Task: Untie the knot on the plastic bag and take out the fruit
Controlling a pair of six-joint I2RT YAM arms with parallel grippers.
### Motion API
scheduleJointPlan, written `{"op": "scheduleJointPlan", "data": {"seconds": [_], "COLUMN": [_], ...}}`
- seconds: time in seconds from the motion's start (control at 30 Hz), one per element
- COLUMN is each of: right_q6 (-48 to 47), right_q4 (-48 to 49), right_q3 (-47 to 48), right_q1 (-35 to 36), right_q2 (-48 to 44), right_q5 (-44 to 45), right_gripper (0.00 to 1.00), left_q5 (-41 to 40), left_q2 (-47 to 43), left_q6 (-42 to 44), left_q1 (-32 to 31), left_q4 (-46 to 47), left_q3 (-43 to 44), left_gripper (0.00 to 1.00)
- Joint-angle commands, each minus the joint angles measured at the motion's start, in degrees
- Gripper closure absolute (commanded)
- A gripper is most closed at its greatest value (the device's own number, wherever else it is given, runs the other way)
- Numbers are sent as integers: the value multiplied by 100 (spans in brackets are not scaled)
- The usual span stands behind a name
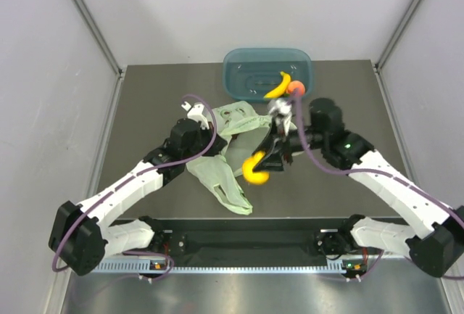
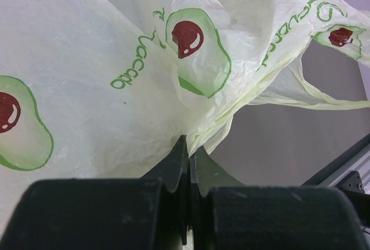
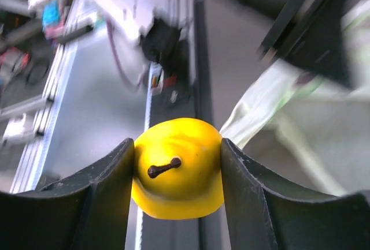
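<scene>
Green print on the plastic bag [image 2: 133, 59] reads "Avocado", repeated on another fold.

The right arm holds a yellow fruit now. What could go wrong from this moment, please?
1. The yellow fruit is curved and the right end effector grips only its sides; it may slip out and fall onto the table.
2. The left end effector is shut on a thin fold of the plastic bag; a pull could tear the film or let it slip free.
</scene>
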Motion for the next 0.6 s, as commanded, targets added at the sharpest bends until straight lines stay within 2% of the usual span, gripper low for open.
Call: {"op": "scheduleJointPlan", "data": {"seconds": [0.0, 0.03, 0.1, 0.13, 0.2, 0.23, 0.27, 0.3, 0.43, 0.57], "right_q6": [717, 1225, 1458, 1493, 1512, 1459, 1398, 1310, 1090, 827], "right_q4": [1587, 1962, 2307, 2239, 2028, 1879, 1886, 1939, 2001, 1334], "right_q3": [543, 551, 709, 832, 1332, 1499, 1779, 1886, 2668, 4290], "right_q1": [-924, -1084, -1356, -1401, -1428, -1428, -1437, -1428, -1481, -1578], "right_q2": [-323, -280, -122, 175, 563, 1000, 1230, 1433, 2958, 4481], "right_q5": [-770, -37, 1037, 2260, 3471, 4486, 4931, 5789, 7401, 7766], "right_gripper": [100, 100, 100, 100, 100, 100, 100, 100, 100, 100], "left_q5": [42, 34, 25, 33, 7, 7, -2, 7, 121, 183], "left_q2": [-28, -54, -81, -116, -142, -142, -151, -160, -142, -125], "left_q6": [-58, -58, -58, -67, -85, -85, -93, -111, -146, -164], "left_q1": [-4, -4, 5, -4, -4, -4, -4, -4, -4, -4], "left_q4": [298, 298, 271, 280, 271, 262, 271, 271, 306, 280], "left_q3": [-66, -66, -83, -101, -101, -101, -101, -92, -40, -31], "left_gripper": [100, 100, 100, 100, 100, 100, 100, 100, 100, 100]}}
